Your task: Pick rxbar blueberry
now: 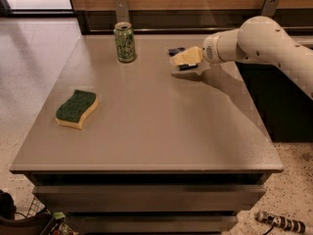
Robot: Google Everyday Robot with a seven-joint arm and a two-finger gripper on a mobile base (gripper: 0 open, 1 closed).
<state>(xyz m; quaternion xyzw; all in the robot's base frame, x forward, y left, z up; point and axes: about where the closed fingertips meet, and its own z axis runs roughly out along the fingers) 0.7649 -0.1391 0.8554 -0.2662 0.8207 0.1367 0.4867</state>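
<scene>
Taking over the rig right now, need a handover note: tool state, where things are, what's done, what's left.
Tool: low over the far right part of the table, arm reaching in from the right. Cannot tell whether it is open or shut.
rxbar blueberry: on the table directly under the tool, partly hidden by it, seemingly not lifted.
Green can: upright at the far edge, left of the bar, apart from it.
Sponge: near the left edge, well away.
Done: tool is positioned at the bar.
Left: grasp the bar, then lift it off the table.
</scene>
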